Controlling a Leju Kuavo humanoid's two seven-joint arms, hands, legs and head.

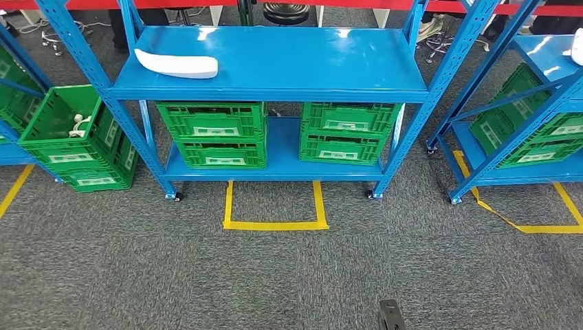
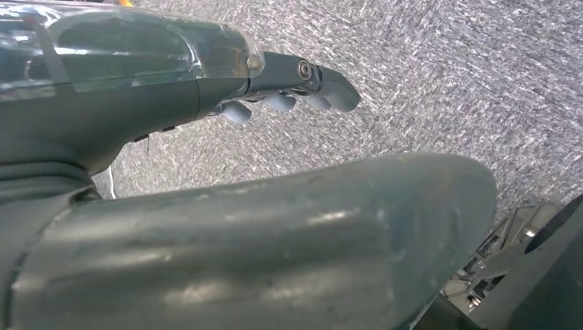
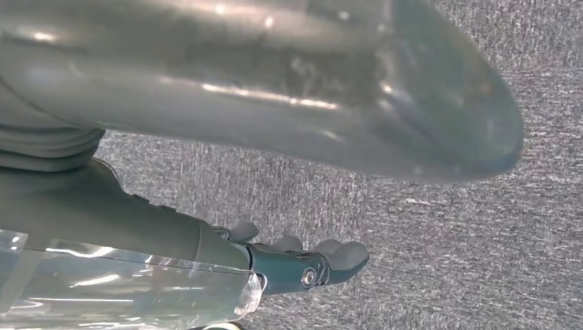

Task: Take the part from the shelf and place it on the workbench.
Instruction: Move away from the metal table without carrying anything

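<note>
The white part (image 1: 177,64) lay on the upper deck of the blue shelf (image 1: 289,62), toward that deck's left end and close to its front edge, well apart from both hands and far ahead of their fingers. The left hand (image 2: 206,179) hung beside the body over the grey carpet (image 1: 206,275), its fingers (image 2: 302,86) apart, stretched out with only a slight curl, and holding nothing; the right hand (image 3: 227,130) hung the same way, fingers (image 3: 309,258) apart and empty. Nothing lay between either set of fingers but carpet. Green crates (image 1: 213,134) sat stacked on the lower deck beneath the part, and a square of yellow tape (image 1: 275,206) marked the floor in front of the shelf. The worktop was not to be seen. The part looked long, flat and gently curved, tapering to a point at its left end, with a smooth moulded skin; it was probably stiff, fairly light and somewhat slippery, and likely to tip if taken by one end. The best hold seemed to be across its thicker right half or near the middle, the fingers closing over the front edge, with the pointed tip left alone.
</note>
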